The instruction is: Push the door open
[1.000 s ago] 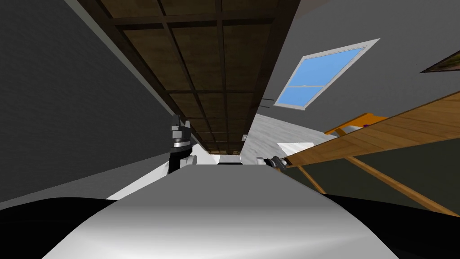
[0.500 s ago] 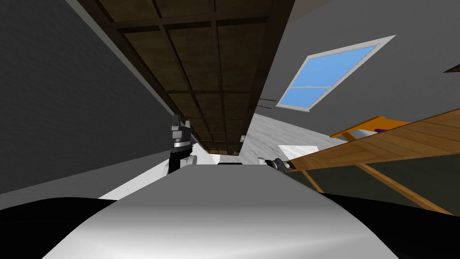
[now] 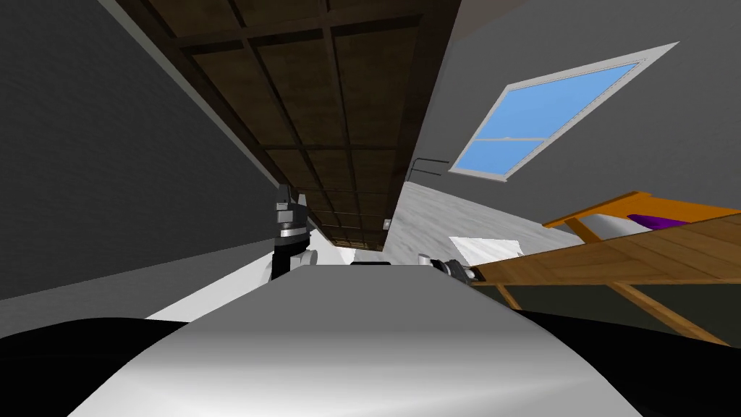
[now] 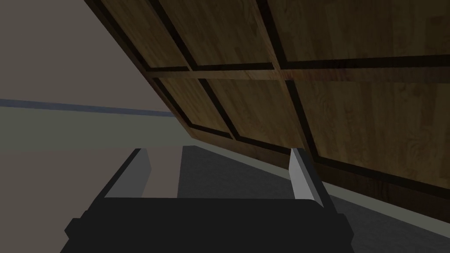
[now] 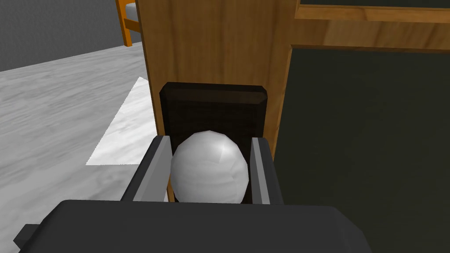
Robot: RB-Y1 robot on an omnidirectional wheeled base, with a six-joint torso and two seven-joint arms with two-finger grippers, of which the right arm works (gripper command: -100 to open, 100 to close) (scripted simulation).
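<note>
- Swung wider over the last second: top edge of the door [image 3: 615,250] now lower across the right of the head frame. More of the orange furniture [image 3: 600,216] uncovered behind it, along with a purple thing [image 3: 655,221] on top.
- Whole head view shifted as well, with the window [image 3: 543,119] carried toward the upper right. Read as own turning along with the push, not the door's swing alone.
- Judged as good progress: push well underway, opening already broad, probably little swing left to make.
- Right jaws closed on the pale knob [image 5: 208,167], fingers [image 5: 160,169] pressing its two sides, dark backplate [image 5: 213,107] just behind. Placed centre right in the head frame, at the door's free edge.
- Left jaws open, holding nothing, raised at centre left of the head frame, near a dark panelled wooden surface [image 3: 325,108].
- Open room: grey marbled floor [image 3: 434,217] with a bright patch [image 3: 485,250] past the door's edge, middle of the head frame.
- Edges to mind: the dark panelled surface close along the left arm's side, and the orange furniture behind the door, a possible stop for the swing. Gap between door and furniture impossible to tell.
</note>
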